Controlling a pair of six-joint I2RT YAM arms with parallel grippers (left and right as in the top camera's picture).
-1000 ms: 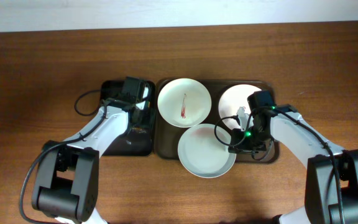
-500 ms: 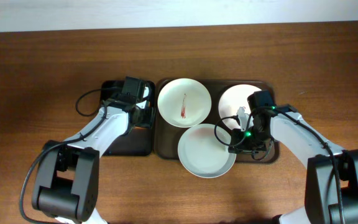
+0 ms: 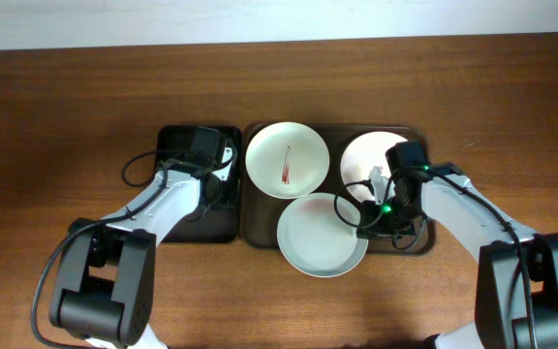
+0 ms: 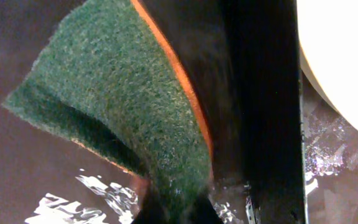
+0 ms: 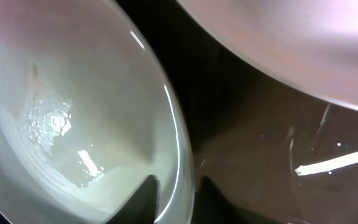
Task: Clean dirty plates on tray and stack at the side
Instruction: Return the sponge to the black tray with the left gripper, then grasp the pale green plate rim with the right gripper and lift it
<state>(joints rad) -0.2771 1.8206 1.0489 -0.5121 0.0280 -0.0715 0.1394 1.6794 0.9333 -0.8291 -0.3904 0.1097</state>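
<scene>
On the dark-brown tray point(image 3: 426, 242) lie three plates. A white plate point(image 3: 287, 160) with a red smear sits back left, a second white plate point(image 3: 371, 153) back right, and a pale green plate point(image 3: 320, 236) at the front. My right gripper point(image 3: 362, 219) point(image 5: 178, 188) is shut on the green plate's point(image 5: 73, 112) right rim, one finger inside and one outside. My left gripper point(image 3: 218, 180) point(image 4: 173, 211) is over the black tray point(image 3: 177, 225), shut on a green and orange sponge point(image 4: 123, 106).
The narrower black tray lies directly left of the brown tray, their rims touching. In the left wrist view the smeared white plate's edge point(image 4: 347, 56) shows at the right. A cable loops beside each arm. Bare wooden table surrounds both trays.
My left gripper has shut on the sponge in the black tray and shifted slightly. My right gripper has narrowed on the green plate's rim without moving.
</scene>
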